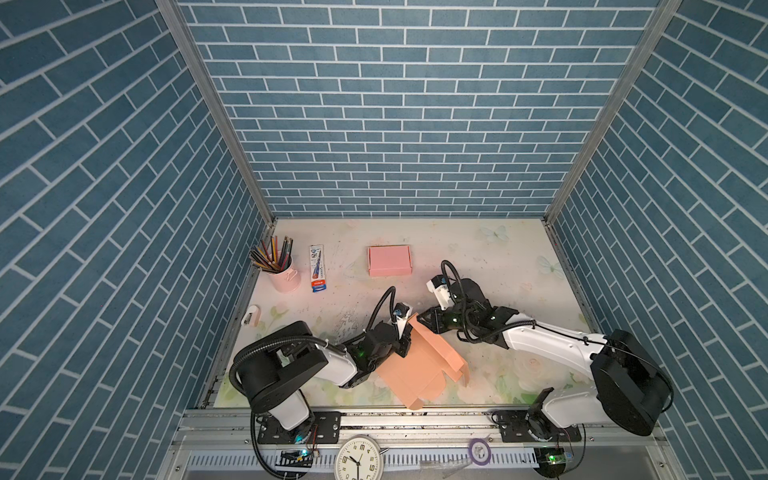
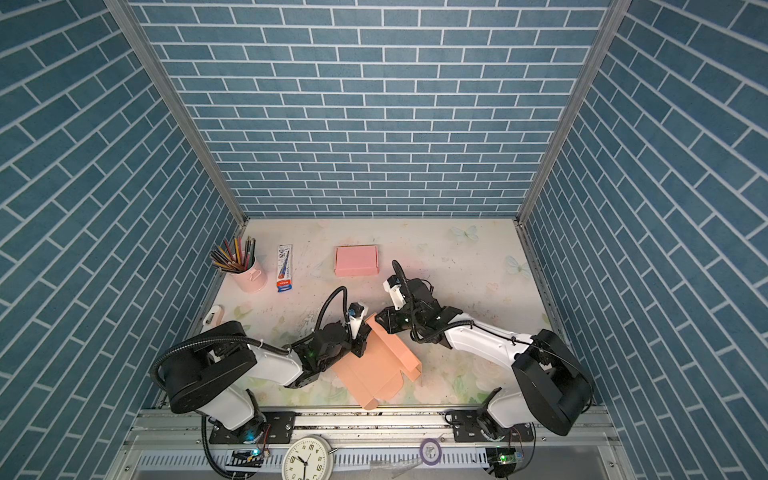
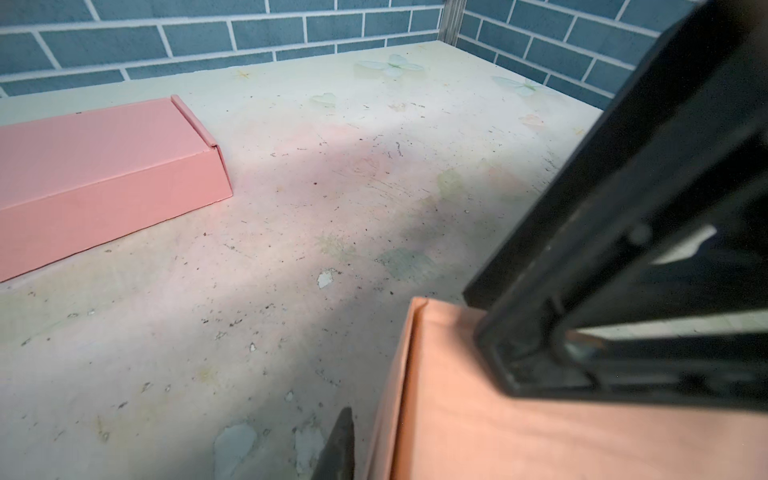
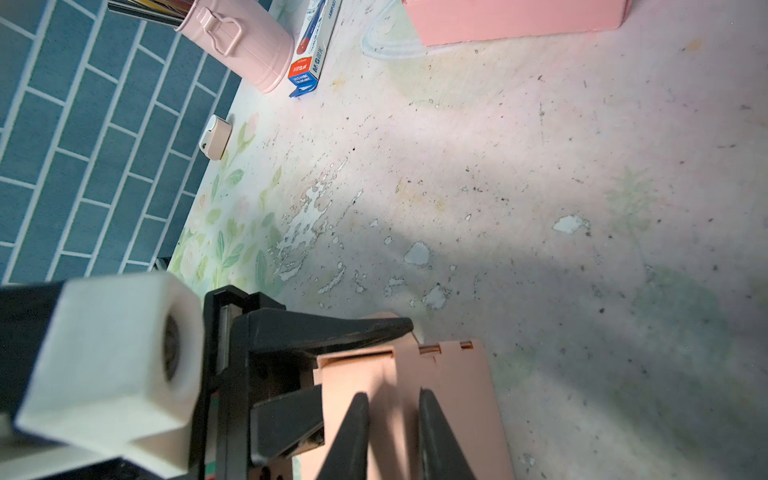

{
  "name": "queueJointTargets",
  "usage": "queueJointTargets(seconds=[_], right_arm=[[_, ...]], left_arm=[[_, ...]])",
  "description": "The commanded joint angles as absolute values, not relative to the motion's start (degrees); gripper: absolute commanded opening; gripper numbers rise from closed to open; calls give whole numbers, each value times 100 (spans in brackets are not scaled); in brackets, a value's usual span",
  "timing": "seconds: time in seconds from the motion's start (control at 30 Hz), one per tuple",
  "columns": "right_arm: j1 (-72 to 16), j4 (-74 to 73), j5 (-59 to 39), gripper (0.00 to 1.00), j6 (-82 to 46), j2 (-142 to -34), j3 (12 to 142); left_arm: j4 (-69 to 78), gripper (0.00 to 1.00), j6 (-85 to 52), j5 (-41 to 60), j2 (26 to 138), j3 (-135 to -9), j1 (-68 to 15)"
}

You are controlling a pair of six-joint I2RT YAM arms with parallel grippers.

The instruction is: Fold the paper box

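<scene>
Plainly the tabletop [image 1: 498,257] is mostly free beyond the half-folded paper box [image 1: 409,374], which lies at the near edge, partly hidden under the left arm [image 1: 332,363]. The jaws of the left gripper [image 1: 404,334] stand narrowly apart astride a raised flap; those of the right gripper [image 4: 391,395] straddle a crease, pinching or not I cannot tell. The pen packet's [image 4: 309,54] print is partly readable.

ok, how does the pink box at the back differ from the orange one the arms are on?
The pink box is closed and lies flat; the orange box is half-formed, flaps loose. The pink box sits alone near the back; the orange box is near the front edge, with the left gripper and right gripper at it. Both are plain paper boxes.
</scene>
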State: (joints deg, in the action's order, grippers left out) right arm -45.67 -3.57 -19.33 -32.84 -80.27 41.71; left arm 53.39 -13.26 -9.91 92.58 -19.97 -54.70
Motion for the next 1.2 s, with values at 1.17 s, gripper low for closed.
queueJointTargets(seconds=[1.17], right_arm=[[-4737,119,-1388,21,-3981,-7726,3683]], left_arm=[[6351,18,-1617,-1334,10141,-2047,-5496]])
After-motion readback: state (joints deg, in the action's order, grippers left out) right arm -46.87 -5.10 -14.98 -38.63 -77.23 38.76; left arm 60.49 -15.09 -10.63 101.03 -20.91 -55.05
